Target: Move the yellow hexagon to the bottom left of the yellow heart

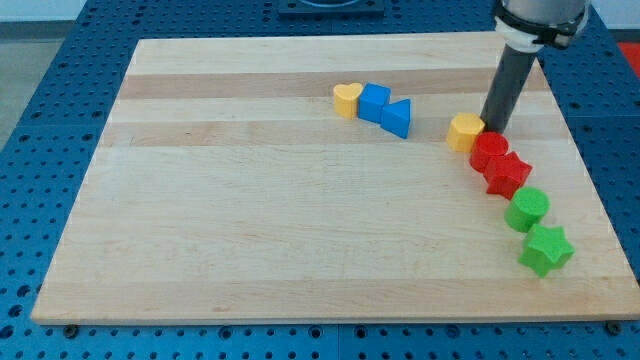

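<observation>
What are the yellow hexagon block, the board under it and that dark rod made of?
The yellow hexagon block looks like painted wood or plastic: even, matte colour with no grain showing. The pale wooden board shows lengthwise grain and plank bands. The dark rod, my tip at the hexagon's right edge, looks like smooth metal or plastic; I cannot tell which.

Rod (506,88): upper end in view, where it meets the grey-white holder. My tip (492,128): contact with the yellow hexagon (465,132) and red round block (489,152) undeterminable.

Our arm: enters from the view's top right; rod near upright
Our tip (492,128): down at board level
</observation>
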Robot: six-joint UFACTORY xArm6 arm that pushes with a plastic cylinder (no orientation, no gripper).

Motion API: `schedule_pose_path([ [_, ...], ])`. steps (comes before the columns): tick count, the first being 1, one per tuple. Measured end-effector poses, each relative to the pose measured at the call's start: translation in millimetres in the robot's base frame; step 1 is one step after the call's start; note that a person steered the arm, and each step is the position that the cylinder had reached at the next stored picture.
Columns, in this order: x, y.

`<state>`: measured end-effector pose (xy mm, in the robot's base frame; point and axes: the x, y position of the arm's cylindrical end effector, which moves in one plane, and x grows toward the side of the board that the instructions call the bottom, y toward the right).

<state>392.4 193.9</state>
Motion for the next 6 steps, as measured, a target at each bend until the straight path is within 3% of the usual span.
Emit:
schedule_pose_path([
  [6,-3.6,-5.8],
])
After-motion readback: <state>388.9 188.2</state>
